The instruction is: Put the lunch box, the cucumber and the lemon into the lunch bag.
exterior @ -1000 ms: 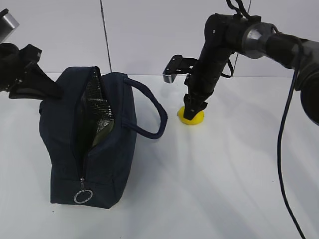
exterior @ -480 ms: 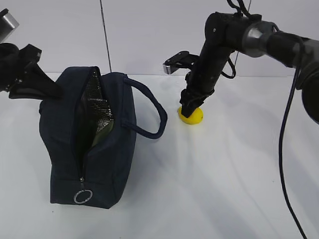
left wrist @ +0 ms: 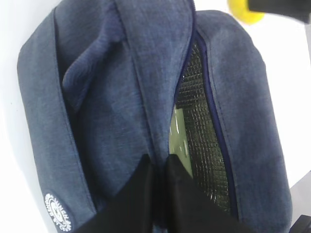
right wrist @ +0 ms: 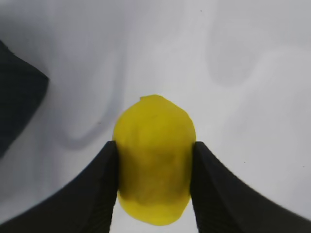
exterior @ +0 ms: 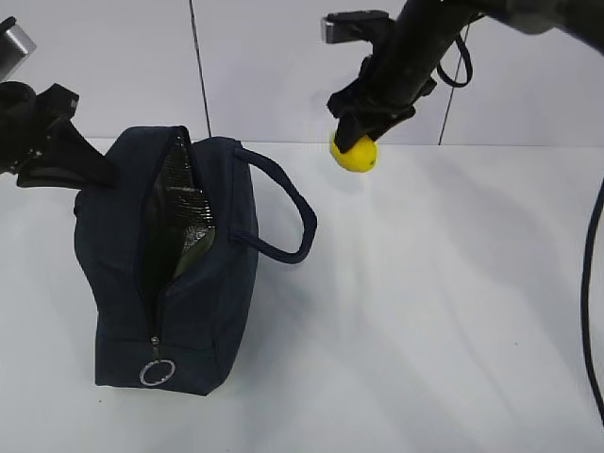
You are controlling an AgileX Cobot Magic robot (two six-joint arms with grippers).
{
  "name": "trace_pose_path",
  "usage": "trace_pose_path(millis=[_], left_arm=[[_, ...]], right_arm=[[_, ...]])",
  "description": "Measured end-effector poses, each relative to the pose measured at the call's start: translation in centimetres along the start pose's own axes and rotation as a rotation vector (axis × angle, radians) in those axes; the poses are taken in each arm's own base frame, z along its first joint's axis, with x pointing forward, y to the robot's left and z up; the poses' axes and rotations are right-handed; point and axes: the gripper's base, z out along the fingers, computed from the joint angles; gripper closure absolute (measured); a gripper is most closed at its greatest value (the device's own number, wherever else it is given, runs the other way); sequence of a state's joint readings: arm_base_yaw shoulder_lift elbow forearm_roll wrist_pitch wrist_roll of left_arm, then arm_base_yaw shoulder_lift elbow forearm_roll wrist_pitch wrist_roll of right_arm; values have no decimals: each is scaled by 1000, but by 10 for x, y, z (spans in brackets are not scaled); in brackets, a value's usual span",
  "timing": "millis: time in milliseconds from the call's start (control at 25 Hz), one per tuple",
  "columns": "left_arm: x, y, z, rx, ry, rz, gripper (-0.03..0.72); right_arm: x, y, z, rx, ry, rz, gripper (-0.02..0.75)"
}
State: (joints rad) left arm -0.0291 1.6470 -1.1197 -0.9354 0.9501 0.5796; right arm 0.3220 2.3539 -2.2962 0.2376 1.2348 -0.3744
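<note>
The dark navy lunch bag (exterior: 179, 264) stands on the white table at the left, its top zipper open and silvery lining showing. A pale green lid, the lunch box (left wrist: 179, 141), shows inside the opening. My left gripper (left wrist: 158, 165) is shut on the bag's fabric edge beside the zipper and holds the opening apart. My right gripper (exterior: 357, 142) is shut on the yellow lemon (exterior: 354, 153) and holds it in the air, right of the bag and above the table. The lemon fills the jaws in the right wrist view (right wrist: 154, 160). The cucumber is not visible.
The bag's loop handle (exterior: 283, 212) sticks out to the right toward the lemon. A round metal ring pull (exterior: 158, 372) hangs at the bag's near end. White wall panels stand behind the table. A black cable (exterior: 595, 311) hangs at the right edge.
My right gripper closed on the lemon on the table and has lifted it up and slightly left into the air. The left gripper and the bag have not moved.
</note>
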Motion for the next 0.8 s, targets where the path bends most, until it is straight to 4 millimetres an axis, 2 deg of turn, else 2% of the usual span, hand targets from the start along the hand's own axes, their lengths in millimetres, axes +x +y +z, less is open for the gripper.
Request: trace_pose_path(millis=[120,320,480,800], left_arm=[[0,0,0,0,0,0,679],[0,0,0,0,0,0,679],[0,0,0,-2,1,1,679],[0,0,0,-2,1,2,679]], right_arm=[[-8,12,-29,-61,-79,20,388],[-16,32,-61,-208,-186,65,388],[-23,48,-78,-356,-253,137,388],[-21,83,-98,-486,-258,173,389]])
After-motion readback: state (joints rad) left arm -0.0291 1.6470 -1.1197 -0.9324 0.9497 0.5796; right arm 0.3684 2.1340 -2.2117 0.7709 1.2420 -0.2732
